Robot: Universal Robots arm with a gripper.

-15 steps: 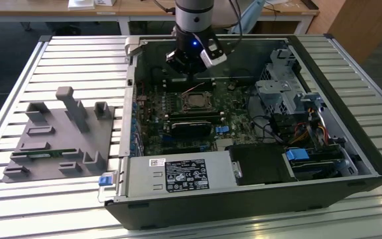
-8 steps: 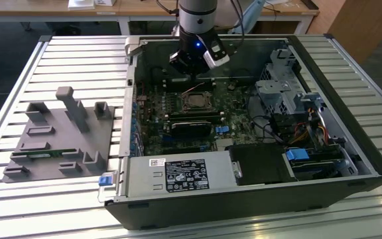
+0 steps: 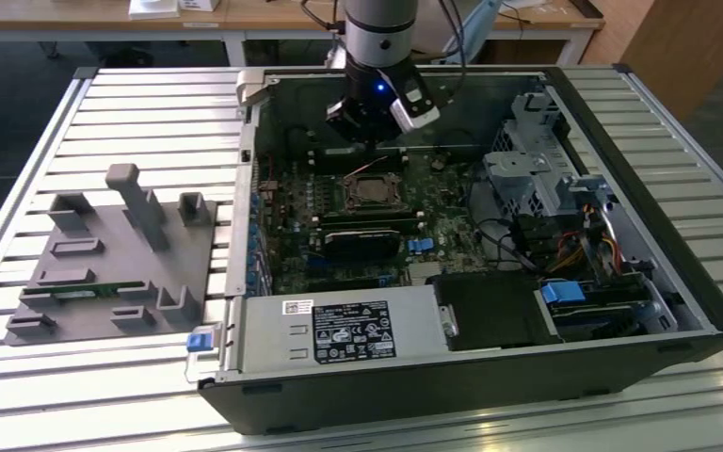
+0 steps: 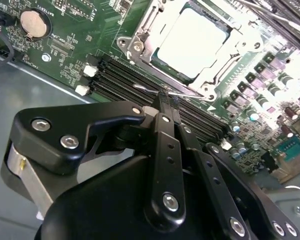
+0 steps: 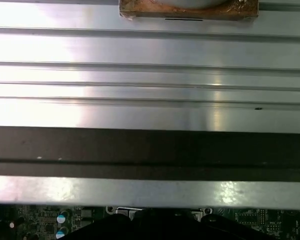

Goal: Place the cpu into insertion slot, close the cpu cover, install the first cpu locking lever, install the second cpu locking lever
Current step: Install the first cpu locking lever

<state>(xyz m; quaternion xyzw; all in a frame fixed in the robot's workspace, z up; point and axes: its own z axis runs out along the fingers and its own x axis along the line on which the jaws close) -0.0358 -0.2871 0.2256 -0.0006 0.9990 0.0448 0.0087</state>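
Observation:
In the second wrist view the cpu (image 4: 192, 36) lies in the insertion slot (image 4: 140, 47) on the green board, and the silver cpu cover (image 4: 225, 62) lies flat around it. A thin wire locking lever (image 4: 145, 88) runs along the socket's near side. My gripper (image 4: 168, 100) is shut, its two black fingers (image 4: 162, 125) pressed together with their tips against that wire. In the exterior view the gripper (image 3: 369, 134) hangs inside the open computer case, just behind the socket (image 3: 368, 194).
Long black memory slots (image 4: 122, 82) and a coin battery (image 4: 32, 22) lie beside the socket. A black heatsink (image 3: 364, 241), a power supply (image 3: 336, 331) and a drive cage (image 3: 531, 179) crowd the case. A grey fixture (image 3: 110, 254) stands at the exterior view's left on the slatted table (image 5: 150, 55).

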